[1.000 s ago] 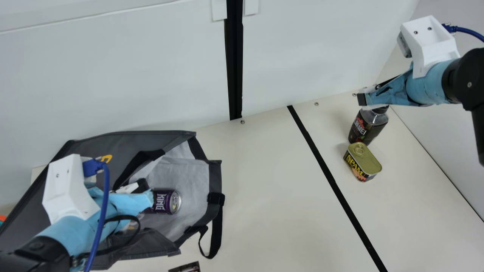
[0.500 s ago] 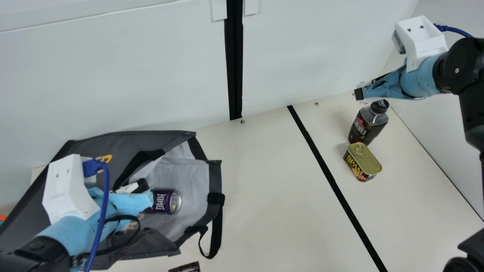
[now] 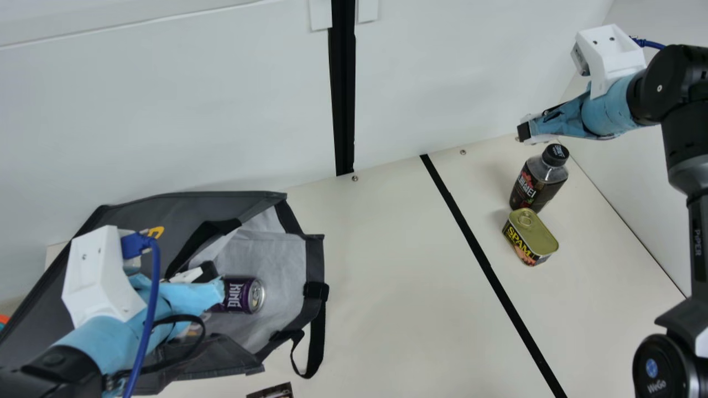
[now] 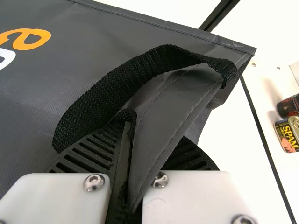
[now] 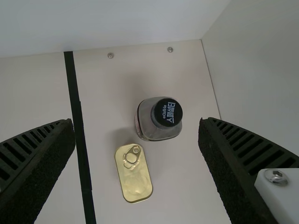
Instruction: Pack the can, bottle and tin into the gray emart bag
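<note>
Left gripper [image 3: 213,281] clenched gray fabric emart bag [image 3: 166,210]; lettered purple metal can [image 3: 239,296] lay inside. Right gripper [image 3: 524,132] gaped above labelled dark plastic bottle [image 3: 536,188], yellow-lettered rectangular metal tin [image 3: 531,236].

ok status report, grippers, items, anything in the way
Left gripper shut on gray bag. Right gripper open above bottle. Can in bag; tin and bottle outside. Tin close beside bottle, may crowd grasp.

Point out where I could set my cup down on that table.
The widest bare patch of table lies between the gray bag and black strip. Another lies right of the strip, below the tin in the main view. It's crowded where bottle and tin nearly meet, and at the bag's mouth, around the can.
</note>
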You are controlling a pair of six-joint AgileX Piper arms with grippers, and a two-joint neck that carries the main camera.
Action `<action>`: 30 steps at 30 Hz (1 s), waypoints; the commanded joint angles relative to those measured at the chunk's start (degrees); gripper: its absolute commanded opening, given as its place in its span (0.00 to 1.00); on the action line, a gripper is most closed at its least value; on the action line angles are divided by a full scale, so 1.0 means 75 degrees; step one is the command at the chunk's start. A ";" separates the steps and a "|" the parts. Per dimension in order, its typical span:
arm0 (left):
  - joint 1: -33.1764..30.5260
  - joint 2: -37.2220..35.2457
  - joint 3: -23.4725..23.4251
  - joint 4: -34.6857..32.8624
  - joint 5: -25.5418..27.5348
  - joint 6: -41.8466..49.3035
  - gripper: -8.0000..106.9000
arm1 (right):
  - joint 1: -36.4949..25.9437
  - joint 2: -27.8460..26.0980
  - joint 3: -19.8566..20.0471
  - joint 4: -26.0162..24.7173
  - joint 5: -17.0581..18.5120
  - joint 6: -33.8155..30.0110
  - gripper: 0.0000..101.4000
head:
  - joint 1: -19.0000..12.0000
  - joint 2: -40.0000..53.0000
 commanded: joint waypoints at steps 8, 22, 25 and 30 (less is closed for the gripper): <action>0.0000 0.0000 0.0000 0.0000 0.0000 0.0000 0.16 | -0.0169 0.0474 -0.0324 0.0127 0.0043 -0.0083 0.90 | -0.0173 -0.0007; 0.0000 0.0000 0.0000 0.0000 0.0000 0.0000 0.16 | -0.0457 0.1152 -0.0814 0.0322 0.0193 -0.0220 0.90 | -0.0173 -0.0007; 0.0000 0.0000 0.0000 0.0000 0.0000 0.0000 0.16 | -0.0496 0.1287 -0.0912 0.0347 0.0224 -0.0235 0.90 | -0.0173 -0.0007; 0.0000 0.0000 0.0000 0.0000 0.0000 0.0000 0.16 | -0.0543 0.1510 -0.1060 0.0382 0.0260 -0.0249 0.90 | -0.0173 -0.0007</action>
